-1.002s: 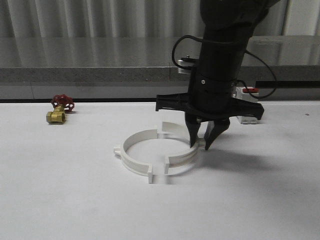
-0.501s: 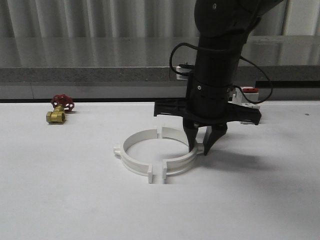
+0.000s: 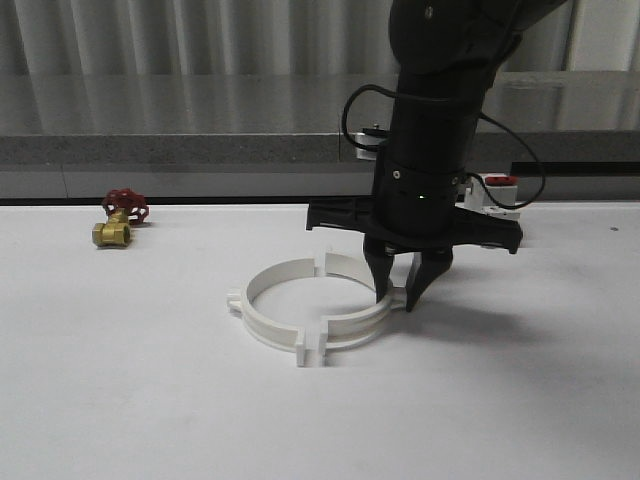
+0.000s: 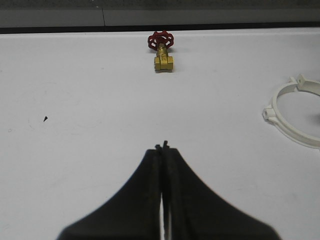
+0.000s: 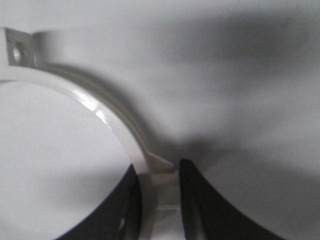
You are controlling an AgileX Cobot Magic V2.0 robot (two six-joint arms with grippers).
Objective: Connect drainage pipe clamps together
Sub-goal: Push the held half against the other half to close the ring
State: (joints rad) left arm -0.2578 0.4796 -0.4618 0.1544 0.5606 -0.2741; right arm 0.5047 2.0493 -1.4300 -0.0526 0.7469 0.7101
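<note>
Item: drainage pipe clamps, two white half-rings, lying flat on the white table (image 3: 120,400) as a near-complete ring. The right half-ring (image 3: 370,312) passed between the fingers of the right gripper (image 3: 398,290), which pinched its wall at the small outer tab (image 5: 161,161). The left half-ring (image 3: 262,305) lay on the far side of the ring from that gripper, untouched. End flanges stood apart at the near seam (image 3: 312,348), with a clear gap; they were not yet seated.

Material: smooth, glossy moulded plastic; thin curved band, flat drilled flanges (image 5: 19,51). Judged light, stiff, somewhat slippery on the table; best held across the band at the tab, as here.

Left gripper (image 4: 163,147): fingers pressed together, holding nothing, well apart from the ring.

Also present: brass valve (image 3: 112,233) with red handwheel, far from both grippers.
</note>
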